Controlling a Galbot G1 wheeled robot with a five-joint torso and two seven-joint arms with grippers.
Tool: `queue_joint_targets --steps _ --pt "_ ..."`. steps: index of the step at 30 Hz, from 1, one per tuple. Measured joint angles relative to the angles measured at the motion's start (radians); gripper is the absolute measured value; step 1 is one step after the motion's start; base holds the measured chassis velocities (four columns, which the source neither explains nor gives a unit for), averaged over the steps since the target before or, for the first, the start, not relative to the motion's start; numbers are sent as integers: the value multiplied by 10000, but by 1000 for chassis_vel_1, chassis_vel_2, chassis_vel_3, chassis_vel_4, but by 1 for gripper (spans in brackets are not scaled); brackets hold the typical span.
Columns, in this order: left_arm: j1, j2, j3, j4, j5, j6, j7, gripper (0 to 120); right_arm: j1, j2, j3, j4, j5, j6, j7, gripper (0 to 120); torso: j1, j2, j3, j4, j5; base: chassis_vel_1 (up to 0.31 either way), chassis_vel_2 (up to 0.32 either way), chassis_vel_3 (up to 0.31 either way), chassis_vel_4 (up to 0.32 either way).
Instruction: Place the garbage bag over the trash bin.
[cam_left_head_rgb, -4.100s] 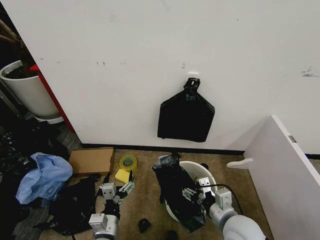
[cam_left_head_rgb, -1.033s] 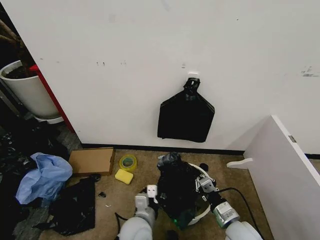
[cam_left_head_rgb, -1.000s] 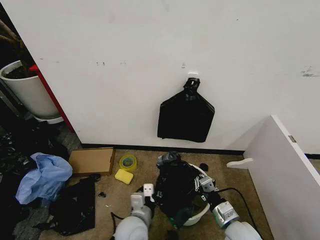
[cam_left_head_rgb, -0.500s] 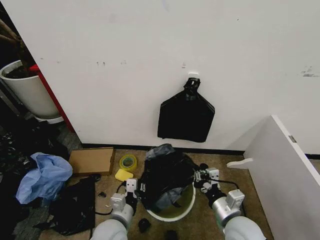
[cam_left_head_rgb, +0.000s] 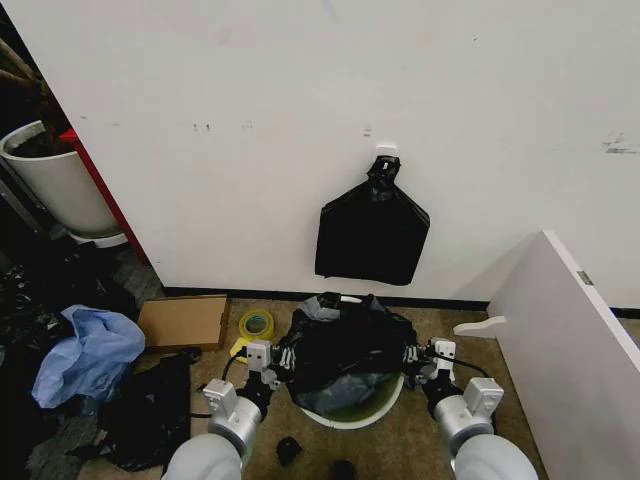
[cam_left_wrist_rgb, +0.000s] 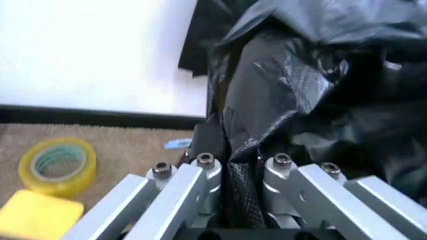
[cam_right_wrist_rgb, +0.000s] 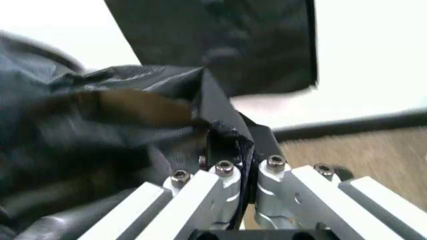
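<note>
The trash bin (cam_left_head_rgb: 352, 415) stands on brown carpet (cam_left_head_rgb: 400, 455) at the foot of a white wall (cam_left_head_rgb: 300, 120), and everything else is placed from it. The garbage bag (cam_left_head_rgb: 345, 350) is stretched across the bin's mouth, its glossy black folds covering most of the opening while a pale arc of rim shows at the near side. The left gripper (cam_left_head_rgb: 272, 362) is at the bin's left side, its fingers closed tight on a pinch of the bag's edge; in the left wrist view the film runs down between the two metal fingers (cam_left_wrist_rgb: 200, 175) of the left gripper (cam_left_wrist_rgb: 243, 162). The right gripper (cam_left_head_rgb: 420, 358) is at the bin's right side, likewise clamped on the opposite edge, and in the right wrist view a taut fold of black plastic sits pinched in the right gripper (cam_right_wrist_rgb: 245, 162).

On the wall above the bin hangs a flat black bundle (cam_left_head_rgb: 372, 232) with a knotted top. Left of the bin lie a yellow tape roll (cam_left_head_rgb: 256, 323), a cardboard piece (cam_left_head_rgb: 183, 321), a crumpled blue sheet (cam_left_head_rgb: 90, 352) and loose black plastic (cam_left_head_rgb: 150, 415). Far to the left stands a white planter pot (cam_left_head_rgb: 55, 180). Right of the bin rises a white panel (cam_left_head_rgb: 570, 340)
</note>
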Motion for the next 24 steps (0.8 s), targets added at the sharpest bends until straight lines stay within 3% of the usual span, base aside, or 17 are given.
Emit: queue_joint_targets --steps 7,12,20,24 --pt "35 -36 233 549 702 -372 633 5 416 -25 114 -497 -1339 934 -1258 0 0 0 0 2 2 0 0 0 0" --pt "-140 -92 113 880 1168 -892 1495 5 667 -93 208 -977 -1931 183 -866 0 0 0 0 2 2 0 0 0 0" --pt "-262 -44 -717 1326 1175 -1679 2614 5 662 -182 994 -1396 -1211 -862 276 0 0 0 0 2 3 0 0 0 0" --pt "-407 -193 -1069 1451 769 -1943 2419 5 296 -262 1098 -1366 -749 -357 -154 0 0 0 0 1 2 0 0 0 0"
